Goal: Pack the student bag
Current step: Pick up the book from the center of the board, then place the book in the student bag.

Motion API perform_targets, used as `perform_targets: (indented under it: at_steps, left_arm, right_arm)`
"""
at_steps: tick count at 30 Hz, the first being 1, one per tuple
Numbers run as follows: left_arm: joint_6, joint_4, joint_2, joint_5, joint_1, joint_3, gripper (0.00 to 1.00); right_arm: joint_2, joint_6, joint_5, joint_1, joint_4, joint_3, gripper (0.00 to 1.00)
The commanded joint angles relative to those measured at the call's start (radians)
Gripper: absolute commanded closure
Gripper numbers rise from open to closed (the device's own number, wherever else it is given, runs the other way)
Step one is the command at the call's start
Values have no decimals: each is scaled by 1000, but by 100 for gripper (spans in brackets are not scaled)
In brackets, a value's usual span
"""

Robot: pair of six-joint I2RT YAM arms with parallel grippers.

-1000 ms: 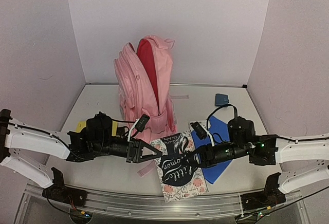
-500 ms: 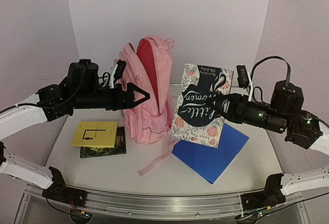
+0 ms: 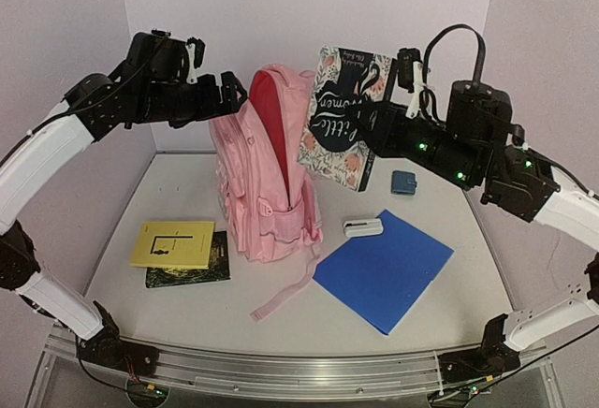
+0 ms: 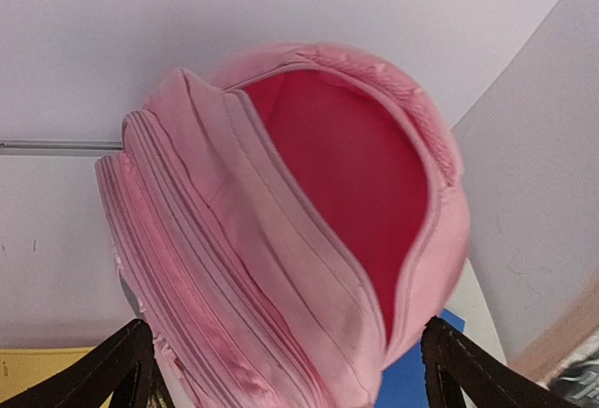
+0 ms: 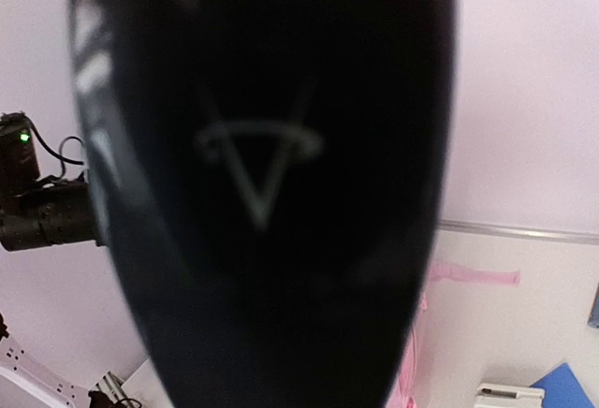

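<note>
student bag (image 3: 267,183) stands unzipped near the worktop's (image 3: 187,296) back edge. left gripper (image 3: 236,97) gapes at its rim, right gripper (image 3: 376,132) pinches a book (image 3: 339,113) above; unheld, the bag may topple when the book enters.

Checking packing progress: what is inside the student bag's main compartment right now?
The student bag stands unzipped; the left wrist view shows only red-pink lining in its upper part. The bottom is hidden behind the front panel. The floral book in the right gripper is outside it.

A blurred black book (image 5: 262,193) fills the right wrist view, and the left wrist view crops the student bag (image 4: 281,268).
</note>
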Motion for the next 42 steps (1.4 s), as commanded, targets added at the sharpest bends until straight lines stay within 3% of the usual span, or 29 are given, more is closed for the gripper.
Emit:
perform_targets:
  at_steps: [1, 9, 14, 25, 30, 34, 42]
  left_arm:
    - [27, -31, 78, -39, 47, 81, 0]
    - [36, -64, 114, -49, 107, 84, 3]
    - [19, -5, 12, 5, 127, -71, 41]
    - [105, 21, -84, 147, 134, -167, 97]
    - [227, 98, -121, 349, 134, -207, 100]
    - [270, 96, -129, 419, 134, -193, 100]
    - [237, -44, -183, 207, 139, -198, 100]
  right_arm:
    - [17, -100, 124, 29, 174, 115, 100]
    - [117, -209, 215, 98, 262, 205, 100]
    - [218, -276, 283, 130, 338, 264, 100]
    - [490, -319, 410, 136, 415, 433, 100]
    - [601, -336, 469, 136, 419, 491, 100]
    - [675, -376, 567, 130, 420, 516, 100]
    - [615, -308, 711, 54, 418, 375, 100]
